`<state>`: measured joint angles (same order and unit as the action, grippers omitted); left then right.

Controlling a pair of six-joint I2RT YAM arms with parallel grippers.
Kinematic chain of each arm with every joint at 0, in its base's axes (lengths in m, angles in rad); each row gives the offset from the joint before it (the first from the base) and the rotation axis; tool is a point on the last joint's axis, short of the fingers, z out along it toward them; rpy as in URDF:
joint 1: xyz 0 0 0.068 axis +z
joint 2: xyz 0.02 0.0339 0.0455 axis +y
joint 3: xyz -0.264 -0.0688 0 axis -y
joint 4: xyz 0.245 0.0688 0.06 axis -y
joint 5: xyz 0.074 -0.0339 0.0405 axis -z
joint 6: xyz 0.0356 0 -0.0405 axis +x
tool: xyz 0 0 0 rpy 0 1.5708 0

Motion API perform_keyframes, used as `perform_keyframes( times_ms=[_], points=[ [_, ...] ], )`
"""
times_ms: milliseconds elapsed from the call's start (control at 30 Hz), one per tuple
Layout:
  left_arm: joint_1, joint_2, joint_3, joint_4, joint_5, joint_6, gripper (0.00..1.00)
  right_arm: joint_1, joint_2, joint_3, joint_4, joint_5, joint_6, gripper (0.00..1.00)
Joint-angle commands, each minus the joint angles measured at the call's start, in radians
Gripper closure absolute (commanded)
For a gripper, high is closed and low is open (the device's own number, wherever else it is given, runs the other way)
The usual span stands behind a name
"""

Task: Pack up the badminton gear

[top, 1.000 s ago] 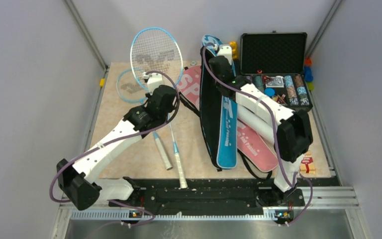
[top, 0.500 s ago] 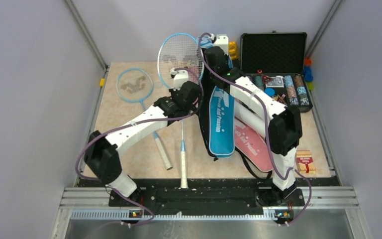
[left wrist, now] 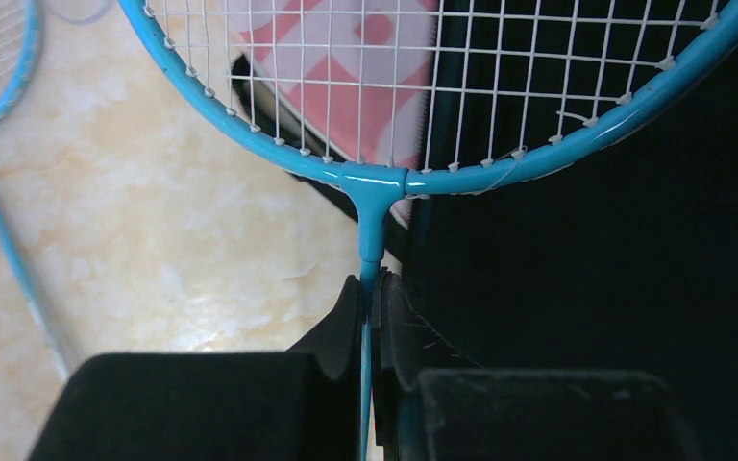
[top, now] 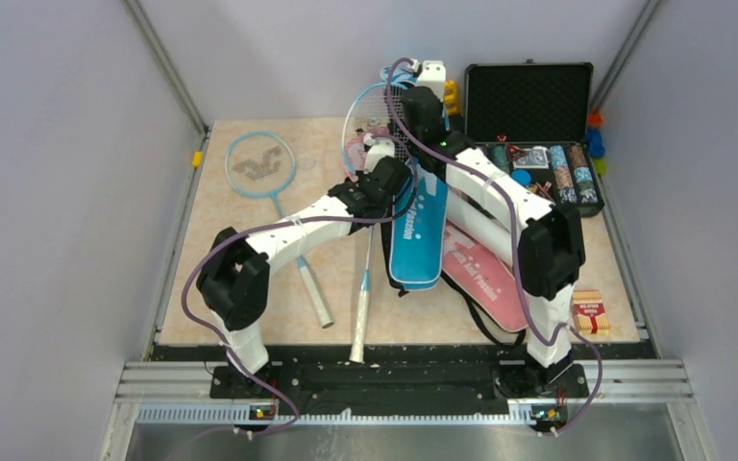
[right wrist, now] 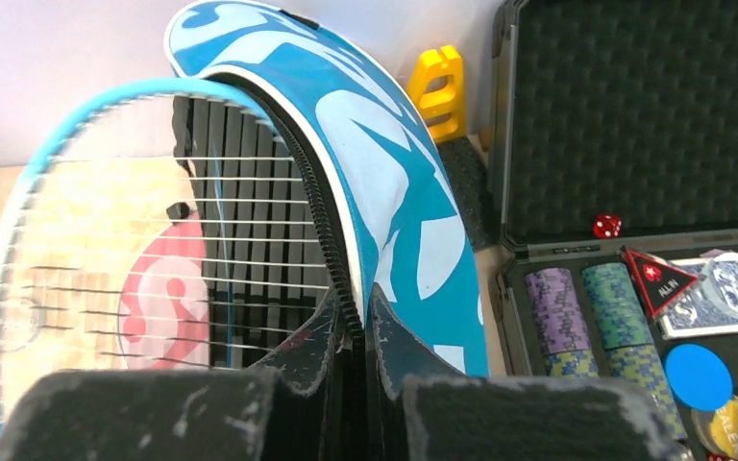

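Note:
My left gripper is shut on the thin shaft of a light-blue racket, just below its head. The racket head sits at the open mouth of the blue cover. My right gripper is shut on the zipper edge of the blue cover's top flap and holds it up. The pink cover lies flat under and to the right of the blue one. A second racket lies flat at the back left. No shuttlecocks show, but a white tube lies on the pink cover.
An open black case of poker chips stands at the back right. A yellow toy is behind the blue cover. A small card box lies at the front right. Blue and orange pieces sit at the right wall.
My left arm has carried the racket to the right, from the left-back of the table to the blue cover's mouth. The right gripper has kept the cover's flap raised, and the cover has shifted slightly left.

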<state>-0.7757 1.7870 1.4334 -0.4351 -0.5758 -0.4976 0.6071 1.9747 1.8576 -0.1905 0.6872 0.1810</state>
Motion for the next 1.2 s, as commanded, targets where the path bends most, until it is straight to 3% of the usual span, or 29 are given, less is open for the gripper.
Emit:
perform_keyframes(
  times_ms=[0, 100, 200, 467, 633, 833, 933, 1167],
  points=[
    [-0.102, 0.055, -0.043, -0.266, 0.291, 0.010, 1.00, -0.007, -0.033, -0.025, 0.168, -0.102, 0.021, 1.00],
    [-0.118, 0.055, 0.021, -0.266, 0.278, 0.025, 1.00, -0.007, -0.044, -0.057, 0.192, -0.113, 0.016, 1.00],
    [-0.134, 0.065, -0.030, -0.295, 0.226, 0.032, 1.00, -0.007, -0.058, -0.089, 0.200, -0.146, 0.001, 1.00],
    [-0.117, 0.122, 0.103, -0.264, 0.223, 0.068, 1.00, -0.007, -0.193, -0.422, 0.316, -0.627, 0.079, 1.00],
    [-0.053, 0.095, 0.132, -0.139, 0.406, 0.137, 1.00, -0.007, -0.265, -0.597, 0.405, -0.950, 0.069, 1.00],
    [-0.015, 0.049, 0.087, -0.027, 0.613, 0.224, 1.00, -0.077, -0.321, -0.710, 0.537, -1.104, 0.197, 1.00],
    [0.001, 0.042, 0.095, -0.017, 0.620, 0.219, 1.00, -0.122, -0.301, -0.710, 0.597, -1.226, 0.292, 1.00],
    [0.110, 0.097, 0.157, 0.006, 0.701, 0.132, 1.00, -0.129, -0.319, -0.766, 0.676, -1.265, 0.374, 1.00]
  ],
)
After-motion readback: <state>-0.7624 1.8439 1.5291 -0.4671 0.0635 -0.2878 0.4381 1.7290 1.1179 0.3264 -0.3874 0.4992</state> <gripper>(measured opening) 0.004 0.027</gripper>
